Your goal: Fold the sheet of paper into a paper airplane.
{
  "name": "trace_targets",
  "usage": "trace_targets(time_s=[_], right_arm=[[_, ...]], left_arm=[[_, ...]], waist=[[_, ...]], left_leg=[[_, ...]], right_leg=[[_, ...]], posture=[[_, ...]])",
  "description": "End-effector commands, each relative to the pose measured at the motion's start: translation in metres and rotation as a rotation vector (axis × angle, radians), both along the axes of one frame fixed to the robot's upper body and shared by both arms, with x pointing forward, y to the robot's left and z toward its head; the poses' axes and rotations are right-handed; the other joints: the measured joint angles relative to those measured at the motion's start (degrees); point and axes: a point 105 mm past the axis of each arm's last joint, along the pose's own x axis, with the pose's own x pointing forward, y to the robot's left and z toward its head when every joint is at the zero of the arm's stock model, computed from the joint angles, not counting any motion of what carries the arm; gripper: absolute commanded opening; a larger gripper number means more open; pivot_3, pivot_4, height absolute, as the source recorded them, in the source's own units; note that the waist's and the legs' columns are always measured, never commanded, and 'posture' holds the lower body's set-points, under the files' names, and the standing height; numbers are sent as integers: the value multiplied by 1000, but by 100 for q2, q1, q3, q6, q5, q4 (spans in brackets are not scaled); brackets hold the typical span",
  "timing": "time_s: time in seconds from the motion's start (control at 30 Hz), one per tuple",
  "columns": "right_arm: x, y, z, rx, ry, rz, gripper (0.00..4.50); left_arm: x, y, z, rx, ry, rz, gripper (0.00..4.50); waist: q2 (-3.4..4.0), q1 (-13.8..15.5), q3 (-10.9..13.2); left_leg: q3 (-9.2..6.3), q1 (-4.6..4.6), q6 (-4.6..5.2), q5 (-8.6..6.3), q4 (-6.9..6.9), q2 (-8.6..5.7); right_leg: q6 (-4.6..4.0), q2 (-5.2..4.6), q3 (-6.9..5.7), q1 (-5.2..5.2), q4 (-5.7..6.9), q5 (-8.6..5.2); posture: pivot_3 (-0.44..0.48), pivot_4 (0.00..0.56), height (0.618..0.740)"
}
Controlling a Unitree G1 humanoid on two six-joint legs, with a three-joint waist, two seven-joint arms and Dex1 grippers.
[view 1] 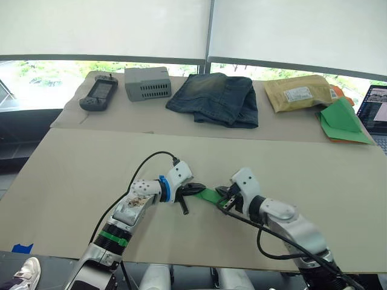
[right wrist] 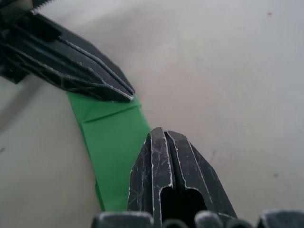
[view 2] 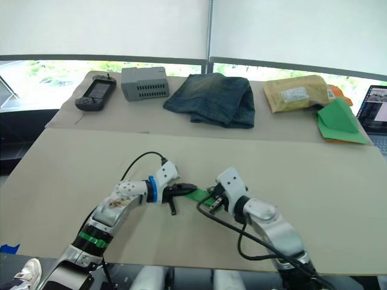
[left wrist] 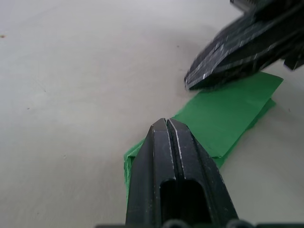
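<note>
sheet of paper (left wrist: 228, 114) folded strip on table (view 1: 91, 175), left hand (left wrist: 166, 124) and right hand (right wrist: 164, 133) closed, left at one end, right by its long edge

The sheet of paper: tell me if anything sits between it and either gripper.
Nothing visible does. The sheet of paper, now a narrow strip, lies on the table with the left gripper shut on one end and the right gripper shut by its long edge.

table (view 1: 72, 175) | green sheet of paper (view 1: 211, 195); jeans (view 1: 216, 98); grey box (view 1: 147, 83); padded envelope (view 1: 297, 92)

Your left gripper (view 1: 195, 189) low over the table, fingers pressed together, tips pointing toward your right gripper (view 1: 222, 196), its fingers likewise closed, both forearms angled inward, the two grippers' tips near each other, not touching.
</note>
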Motion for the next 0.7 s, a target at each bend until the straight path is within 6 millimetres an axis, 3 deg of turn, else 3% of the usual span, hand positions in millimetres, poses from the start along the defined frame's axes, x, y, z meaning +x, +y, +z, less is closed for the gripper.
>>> trace_targets(time_s=[0.03, 0.23, 0.37, 0.53, 0.7], right_arm=[[-5, -8, -9, -23, 21, -33, 47], [-27, -44, -18, -77, 63, -61, 47], [-22, -55, -5, -70, 2, -77, 47], [-15, -28, 33, 49, -121, 48, 47], [-13, -9, 27, 27, -92, 118, 47]], left_arm=[[-10, 5, -28, 72, 92, 7, 0], [-11, 5, -28, 75, 93, -6, 0], [-10, 5, -27, 77, 93, -8, 0], [-11, 7, -27, 77, 93, -3, 0], [-10, 9, -26, 72, 89, 13, 0]], waist=[[0, 7, 0], [-7, 15, -9], [-12, 6, -14], [-7, -11, -11], [-7, -5, -12]], left_leg=[[-1, 0, 0, 0, 0, 0], [-2, 1, 0, -1, 0, 0], [-1, 7, 1, -1, 0, 0], [1, 4, 1, 0, 0, 1], [-1, -1, 1, -1, 0, 2]], right_leg=[[0, 1, -2, 0, 0, 0], [0, 1, -4, 2, -3, -4], [-9, 3, -3, 5, -1, -9], [-10, 6, -1, -2, 3, -10], [-1, 9, -3, -7, 4, -4]], posture=[[0, 150, 740], [0, 150, 740], [0, 150, 740], [0, 150, 740], [0, 150, 740]])
